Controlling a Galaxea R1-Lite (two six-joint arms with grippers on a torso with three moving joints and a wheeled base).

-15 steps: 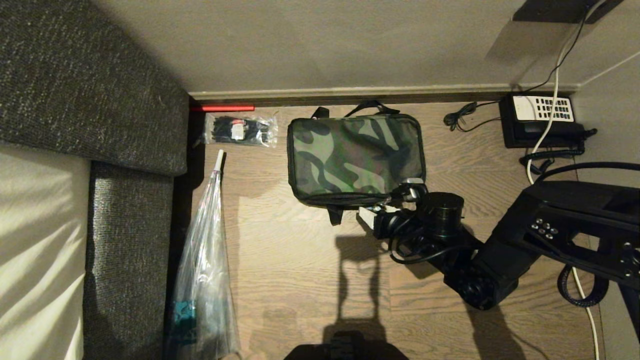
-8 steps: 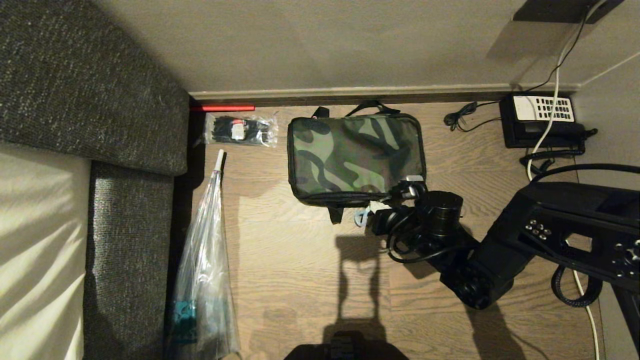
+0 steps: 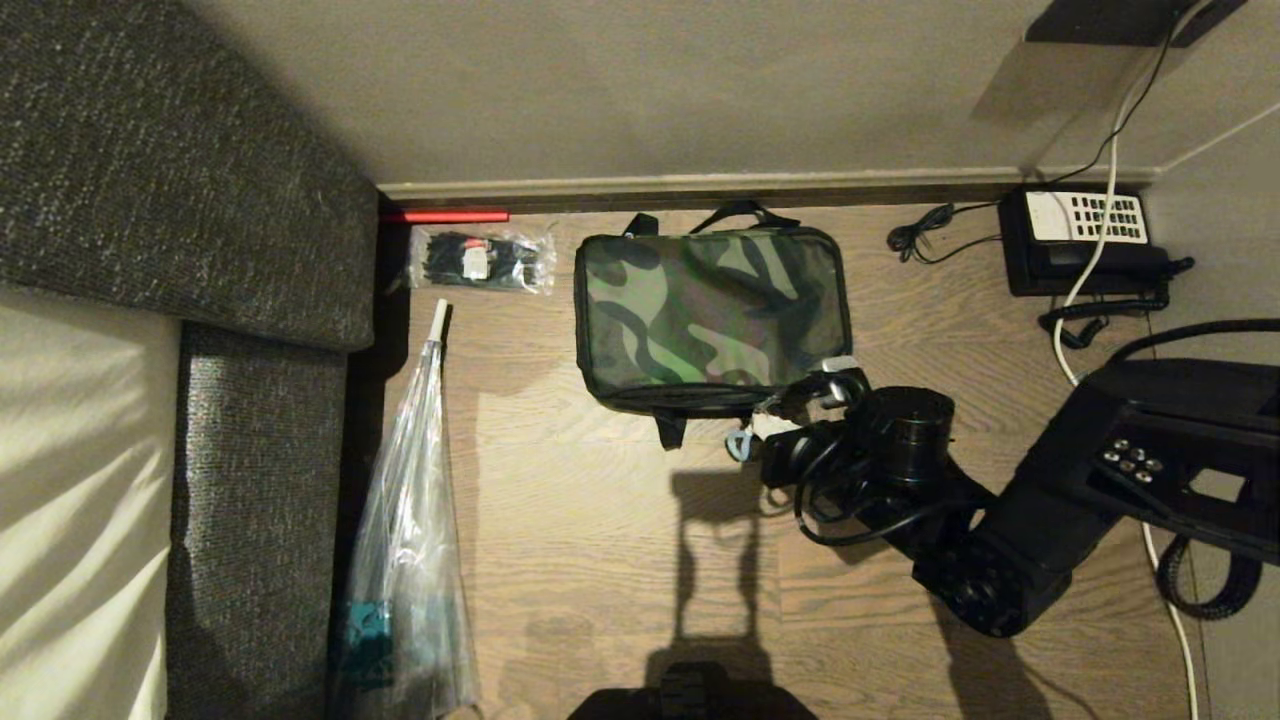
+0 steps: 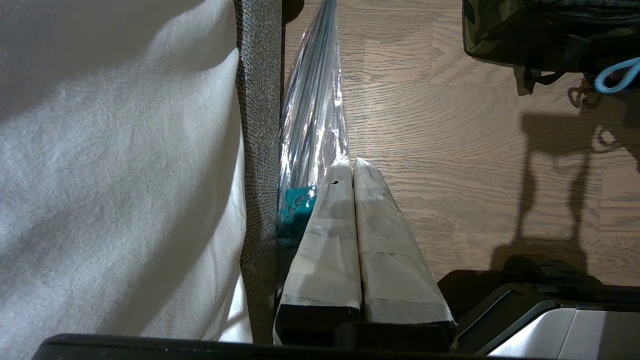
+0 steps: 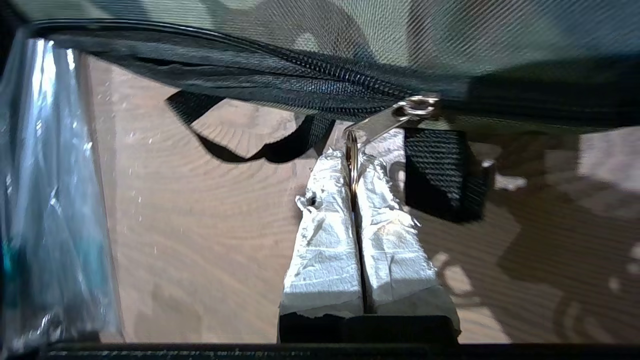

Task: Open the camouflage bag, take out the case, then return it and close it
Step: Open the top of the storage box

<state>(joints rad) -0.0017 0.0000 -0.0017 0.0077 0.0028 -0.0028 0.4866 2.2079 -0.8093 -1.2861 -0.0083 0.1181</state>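
The camouflage bag (image 3: 712, 310) lies flat on the wooden floor (image 3: 600, 540) near the back wall, its lid down and the zip (image 5: 320, 87) along its near edge partly open; the case is not visible. At the bag's near right corner the right gripper (image 5: 354, 167) has its jaws clamped on the metal ring (image 5: 351, 155) of the zip pull (image 5: 390, 117), and only the thin ring sits between the padded tips. That is probably the weak point: the hold is at the very tips, so a pull at an angle to the zip line could let the ring slip out, or drag the light bag across the floor instead of running the slider, since nothing holds the bag down. The right arm reaches in from the right, low over the floor, wrist angled down and pointing at the bag's edge. The left gripper (image 4: 352, 165) hangs parked beside the sofa (image 4: 257, 100), jaws together and empty, above a clear plastic umbrella (image 4: 315, 115).
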